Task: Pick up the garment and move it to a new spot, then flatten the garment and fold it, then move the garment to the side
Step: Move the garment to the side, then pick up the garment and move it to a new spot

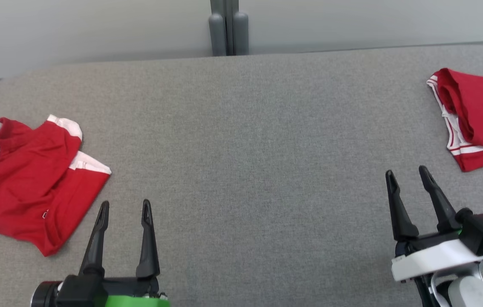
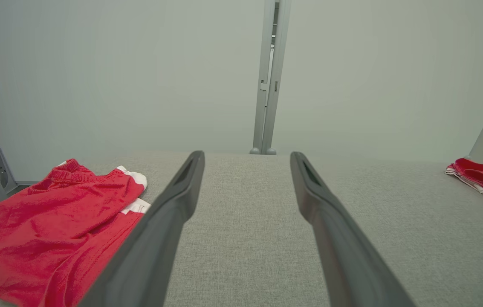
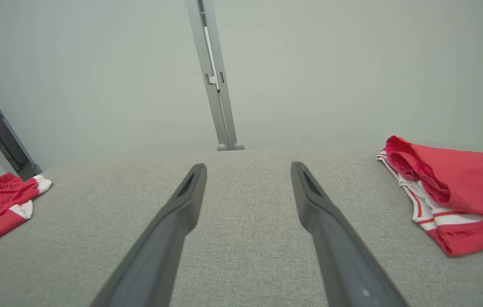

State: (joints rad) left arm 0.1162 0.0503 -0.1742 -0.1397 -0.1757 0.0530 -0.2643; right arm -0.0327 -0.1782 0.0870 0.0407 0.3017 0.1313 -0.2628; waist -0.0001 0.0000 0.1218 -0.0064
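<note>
Left claw point(image 1: 125, 211) and right claw point(image 1: 407, 176): two, both wide open, empty, above grey worktop point(image 1: 250, 149). Two red-and-white garments: crumpled garment point(image 1: 28, 187) far left, beside left claw; folded garment point(image 1: 480, 115) far right, near right claw.

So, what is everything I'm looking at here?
table: one, grey fabric top, across the middle
crumpled garment: one, red with white trim, on its left side
folded garment: one stack, red with white stripes, on its far right
post: one, grey, behind the far edge, centre
wall: one, pale, at the back
left gripper: one, dark fingers, open and empty, lower left
right gripper: one, dark fingers, open and empty, lower right
</note>
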